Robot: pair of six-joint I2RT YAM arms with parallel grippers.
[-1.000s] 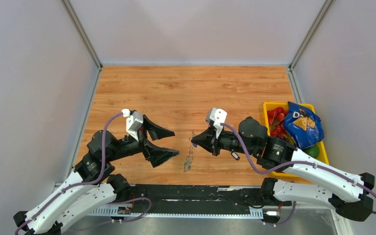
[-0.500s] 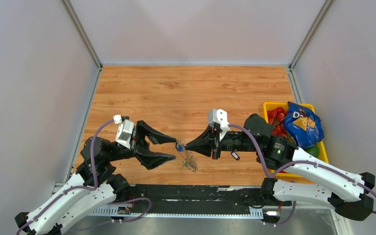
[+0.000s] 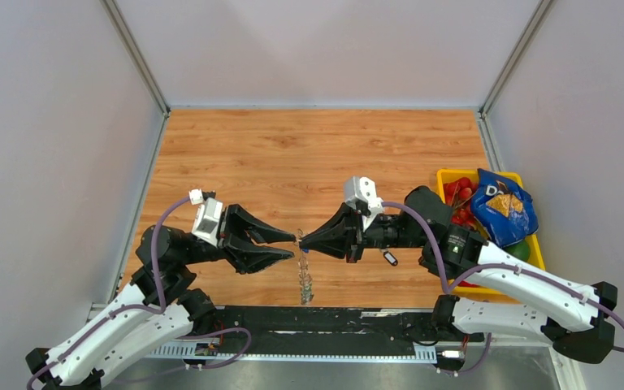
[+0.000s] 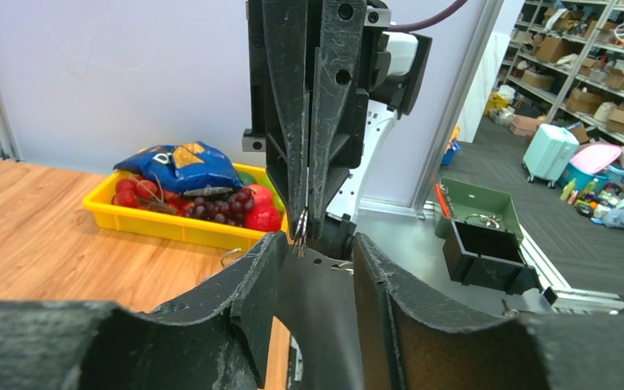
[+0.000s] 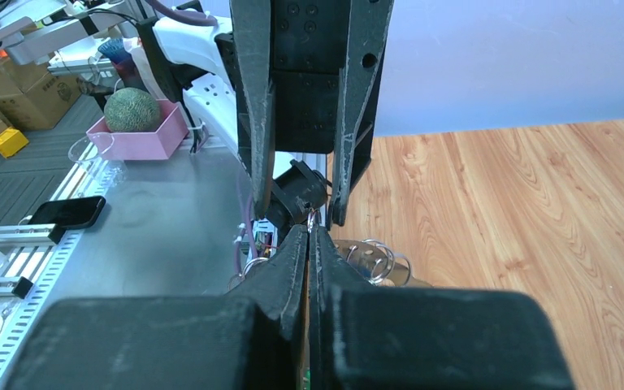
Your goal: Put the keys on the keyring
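I have the 2 arms meeting tip to tip above the near middle of the wooden surface point(image 3: 292, 154). The right end effector point(image 3: 302, 240) is pressed fully together on the top of the thin silver-grey wire keyring point(image 3: 304, 280). The loop and its fringe of small chain pieces hang freely below the tips, clear of the wood, where the other arm can get at them. The left end effector point(image 3: 292, 246) faces it with its jaws apart. From the right wrist camera its 2 black fingers point(image 5: 256, 106) stand 1 on each side of the pinched wire and touch nothing I can make out. I judge this to be a handover or a second hold, meant to steady the ring so that it can be worked open. 1 small key with a black plastic head point(image 3: 390, 257) lies on the surface under the right forearm and is not yet on the ring. I cannot tell whether any key already hangs among the chain pieces. The yellow plastic tray point(image 3: 447, 173) of fruit with the blue crisp bag point(image 3: 500, 207) sits at the right edge, well apart from the work.
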